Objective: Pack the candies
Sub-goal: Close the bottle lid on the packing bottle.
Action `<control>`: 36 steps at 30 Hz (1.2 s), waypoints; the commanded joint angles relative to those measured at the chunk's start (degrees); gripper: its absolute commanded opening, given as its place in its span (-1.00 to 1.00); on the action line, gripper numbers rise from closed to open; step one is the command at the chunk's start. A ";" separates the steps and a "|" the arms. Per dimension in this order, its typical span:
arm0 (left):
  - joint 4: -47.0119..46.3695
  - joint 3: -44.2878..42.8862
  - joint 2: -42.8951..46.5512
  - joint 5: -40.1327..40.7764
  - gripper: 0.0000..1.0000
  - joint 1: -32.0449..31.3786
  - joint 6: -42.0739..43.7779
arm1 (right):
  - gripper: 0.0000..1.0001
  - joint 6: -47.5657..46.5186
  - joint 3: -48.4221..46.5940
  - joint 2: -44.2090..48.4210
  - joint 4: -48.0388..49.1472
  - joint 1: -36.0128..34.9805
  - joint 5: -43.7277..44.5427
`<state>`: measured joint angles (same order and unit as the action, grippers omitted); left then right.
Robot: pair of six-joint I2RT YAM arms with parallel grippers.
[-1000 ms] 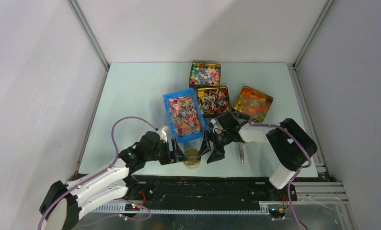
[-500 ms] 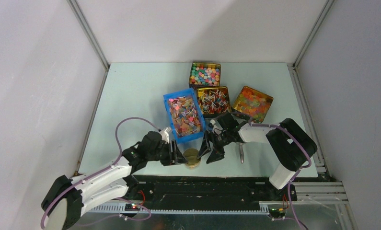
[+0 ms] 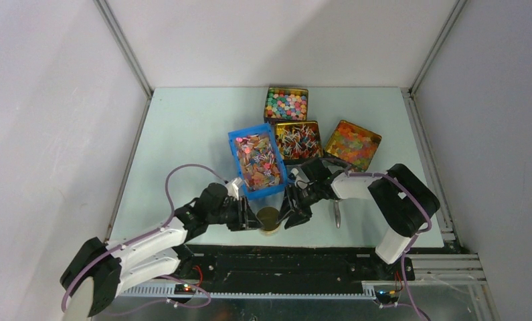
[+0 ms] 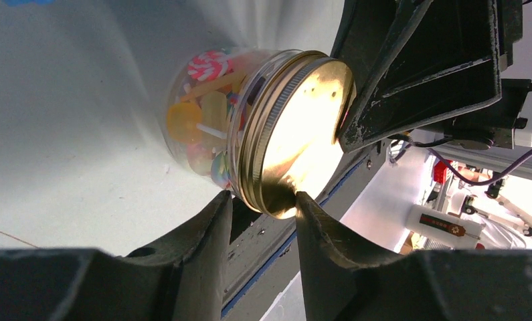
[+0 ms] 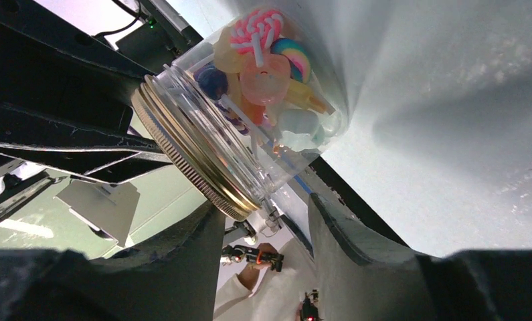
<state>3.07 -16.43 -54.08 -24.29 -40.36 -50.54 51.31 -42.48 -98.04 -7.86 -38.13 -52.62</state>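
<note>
The candies, small lollipops and other sweets, fill a blue bin (image 3: pixel 257 160) and a gold tin (image 3: pixel 298 140) behind it. A glass jar with a gold lid (image 3: pixel 270 219) stands at the near table edge between both grippers. It holds lollipops and other sweets (image 5: pixel 263 63). My left gripper (image 3: pixel 251 219) is on its left; in the left wrist view the fingertips (image 4: pixel 224 200) pinch the rim of the lid (image 4: pixel 296 134). My right gripper (image 3: pixel 291 215) is on its right, closing, with the rim of the lid between its fingers (image 5: pixel 316 207).
A tin of round pastel balls (image 3: pixel 286 103) stands at the back. A tin of orange-yellow jelly pieces (image 3: pixel 352 144) is at the right. A metal spoon (image 3: pixel 336 214) lies right of the right gripper. The black table rail runs just below the jar.
My left arm has pushed a little to the right, up to the jar. My right gripper has shifted slightly left toward the jar. The jar has stayed in place.
</note>
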 commanded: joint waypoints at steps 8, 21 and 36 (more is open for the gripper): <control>-1.23 0.68 -0.38 3.00 0.16 0.28 0.56 | -0.09 -0.15 -0.24 -3.10 1.91 -0.14 -0.34; -5.64 3.19 1.35 0.71 0.04 4.40 -0.59 | -0.06 -0.24 -0.24 -3.21 2.30 -0.09 -0.49; -3.46 4.53 -9.05 2.91 -0.31 4.02 6.20 | -0.34 -2.91 -0.24 -6.17 -0.79 0.62 2.52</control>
<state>-7.05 -13.96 -59.35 -27.59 -36.03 -49.87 51.51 -42.94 -101.54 -5.54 -37.26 -57.60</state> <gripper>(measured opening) 0.398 0.346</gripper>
